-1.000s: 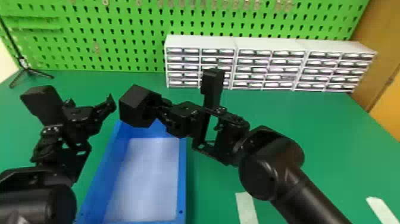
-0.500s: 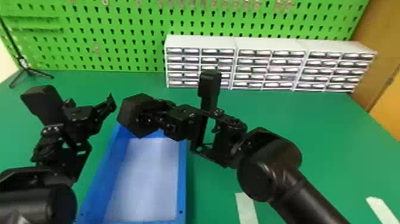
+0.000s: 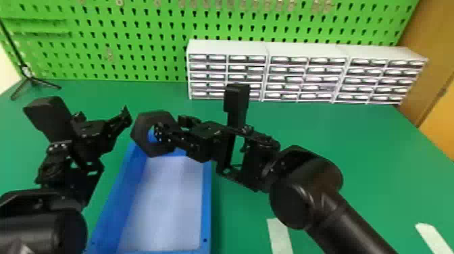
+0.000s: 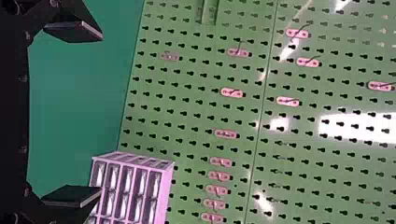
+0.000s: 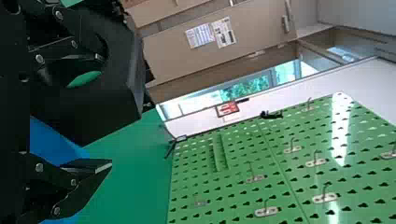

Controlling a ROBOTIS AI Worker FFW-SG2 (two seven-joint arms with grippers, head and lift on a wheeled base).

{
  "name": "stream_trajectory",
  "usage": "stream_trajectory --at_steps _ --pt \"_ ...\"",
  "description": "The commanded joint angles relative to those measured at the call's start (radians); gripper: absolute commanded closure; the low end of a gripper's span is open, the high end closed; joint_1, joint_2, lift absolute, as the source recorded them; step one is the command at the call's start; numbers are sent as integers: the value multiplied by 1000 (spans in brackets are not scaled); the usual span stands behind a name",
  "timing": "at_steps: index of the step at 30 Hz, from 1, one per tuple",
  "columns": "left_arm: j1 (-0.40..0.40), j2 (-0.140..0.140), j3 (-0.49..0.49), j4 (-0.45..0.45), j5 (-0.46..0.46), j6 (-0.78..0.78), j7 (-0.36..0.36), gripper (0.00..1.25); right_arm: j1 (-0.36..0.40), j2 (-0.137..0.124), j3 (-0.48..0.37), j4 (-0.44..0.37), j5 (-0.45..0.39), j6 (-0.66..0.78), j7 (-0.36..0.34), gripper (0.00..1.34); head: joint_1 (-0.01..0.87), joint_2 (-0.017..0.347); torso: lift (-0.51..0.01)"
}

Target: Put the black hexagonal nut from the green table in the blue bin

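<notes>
In the head view my right gripper [image 3: 170, 124] stands over the far end of the blue bin [image 3: 207, 209]. The black hexagonal nut [image 3: 141, 135] is at its fingers, tilted, its hole partly facing the head camera. From the right wrist view, one finger of the right gripper [image 5: 106, 112] reaches into the hole of the nut [image 5: 112, 105]; the other is apart from the nut's outer side, so the gripper is open. Left of the nut is my left gripper [image 3: 103, 113], parked. Its own wrist view has the left gripper [image 4: 100, 114] open, nothing between its fingers.
White drawer cabinets [image 3: 304, 72] stand at the back of the green table [image 3: 354, 162], against a green pegboard [image 3: 142, 50]. A small black tripod [image 3: 28, 79] is at the back left. White tape strips [image 3: 279, 236] lie right of the bin.
The nut has turned at the right gripper, bringing its hole into view, and sits slightly lower. My right forearm has shifted a little; the left arm has kept still.
</notes>
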Motion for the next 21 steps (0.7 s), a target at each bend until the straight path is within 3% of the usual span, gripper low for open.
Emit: stream_trajectory --at_steps 1,21 --pt "2 0 3 0 3 0 0 125 -4 -6 -5 -2 -66 189 -58 509 692 8 -97" --pt "0 0 6 0 3 0 0 125 -3 -12 -25 -12 -4 187 -66 522 692 8 -97"
